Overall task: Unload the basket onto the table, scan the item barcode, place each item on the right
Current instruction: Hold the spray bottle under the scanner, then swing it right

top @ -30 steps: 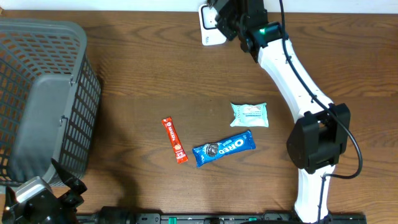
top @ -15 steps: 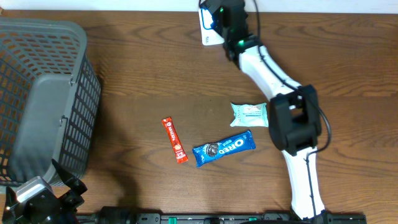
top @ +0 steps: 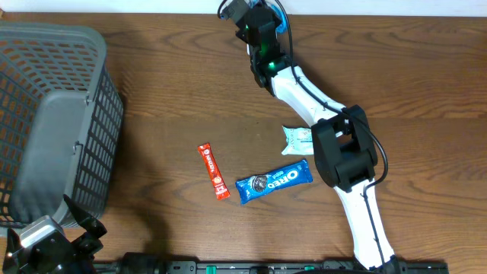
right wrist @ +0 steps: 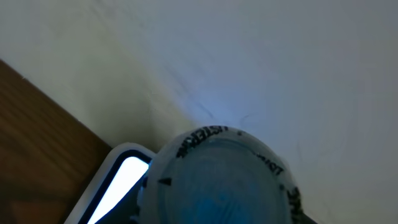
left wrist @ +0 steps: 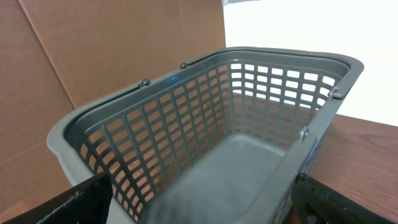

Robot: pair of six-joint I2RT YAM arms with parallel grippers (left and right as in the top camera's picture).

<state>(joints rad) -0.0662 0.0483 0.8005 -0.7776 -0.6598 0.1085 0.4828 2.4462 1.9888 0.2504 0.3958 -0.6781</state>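
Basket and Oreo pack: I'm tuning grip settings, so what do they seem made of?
Basket: probably moulded plastic, matte grey; the uniform slotted lattice and thick rounded rim suggest it. Oreo pack: likely thin plastic or foil film, glossy; its printed surface catches light and the ends look flattened.

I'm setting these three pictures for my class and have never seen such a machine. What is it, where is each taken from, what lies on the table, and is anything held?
These are two robot arms at a wooden table. The wide picture looks down from above; the other two come from cameras on each wrist. On the table lie a red stick packet, a blue Oreo pack and a pale packet partly hidden by the white right arm, with a grey basket at the left. The left gripper stands open, facing the basket. The right gripper, at the far edge, appears to hold a round lettered container beside a bright white-framed panel, probably the scanner.
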